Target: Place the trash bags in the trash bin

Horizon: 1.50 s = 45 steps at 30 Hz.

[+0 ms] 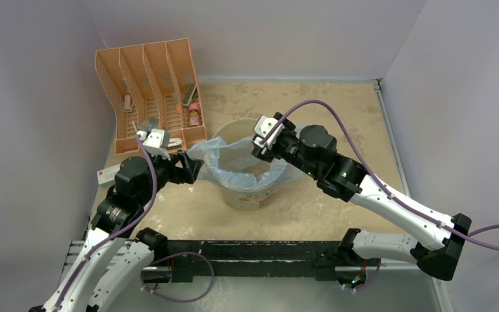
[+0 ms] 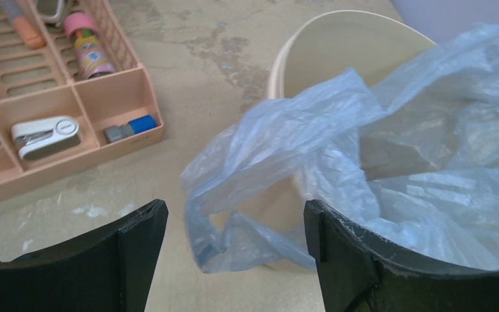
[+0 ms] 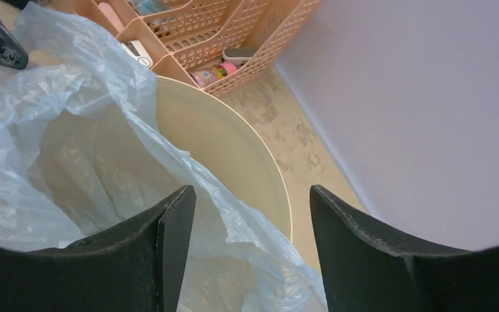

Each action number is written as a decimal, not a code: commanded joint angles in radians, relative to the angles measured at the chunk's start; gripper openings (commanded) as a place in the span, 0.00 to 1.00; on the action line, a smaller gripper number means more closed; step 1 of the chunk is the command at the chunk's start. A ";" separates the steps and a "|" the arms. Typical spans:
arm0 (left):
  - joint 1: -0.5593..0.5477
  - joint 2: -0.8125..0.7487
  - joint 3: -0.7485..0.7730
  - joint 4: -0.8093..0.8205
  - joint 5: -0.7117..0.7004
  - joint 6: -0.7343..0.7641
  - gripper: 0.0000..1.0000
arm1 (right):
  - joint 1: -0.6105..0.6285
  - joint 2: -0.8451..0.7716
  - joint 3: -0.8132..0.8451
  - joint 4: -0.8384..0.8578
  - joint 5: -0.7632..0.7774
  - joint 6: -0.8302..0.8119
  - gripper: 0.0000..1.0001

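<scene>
Trash bag [image 1: 224,156], a thin, crinkled, see-through film of pale blue, sits with its mouth spread open inside the trash bin [image 1: 250,195], a round cream bucket standing on the counter [image 1: 338,117] between the two arms. Most of the film lines the bin's inside, and the cream wall shows faintly through it. On the side facing the left arm the plastic spills over the rim and hangs down the outer wall in a rumpled fold with a loop at its lower edge. On the far side a stretch of the rim is bare. The left tool [image 2: 234,208] stands wide, its fingers apart on either side of that hanging fold, not pinching it. The right tool [image 3: 252,192] is also wide, poised over the bin's rim with the film in the gap below, gripping nothing. An orange rack [image 1: 149,84] stands behind the left arm, a white stapler [image 2: 44,135] in one compartment.
</scene>
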 commanded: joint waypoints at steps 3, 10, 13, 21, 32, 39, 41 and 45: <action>0.003 0.060 0.102 0.081 0.246 0.282 0.77 | 0.005 0.010 0.064 -0.110 -0.045 -0.091 0.66; 0.004 0.192 0.207 -0.010 0.288 0.388 0.76 | -0.002 0.038 0.078 -0.154 -0.052 -0.093 0.65; 0.004 0.226 0.249 -0.036 0.239 0.393 0.72 | -0.005 0.043 0.088 -0.151 -0.051 -0.106 0.66; 0.003 0.247 0.283 0.014 0.218 0.453 0.48 | -0.032 0.073 0.125 -0.144 -0.038 -0.100 0.51; 0.003 0.284 0.308 -0.019 0.237 0.460 0.33 | -0.053 0.071 0.151 -0.210 -0.108 -0.038 0.62; 0.005 0.327 0.416 -0.108 0.304 0.525 0.54 | -0.054 0.078 0.158 -0.240 -0.066 -0.048 0.68; 0.004 0.373 0.465 -0.174 0.327 0.545 0.55 | -0.056 0.103 0.170 -0.262 -0.033 -0.060 0.67; 0.004 0.439 0.524 -0.245 0.388 0.577 0.56 | -0.064 0.126 0.184 -0.279 -0.016 -0.088 0.65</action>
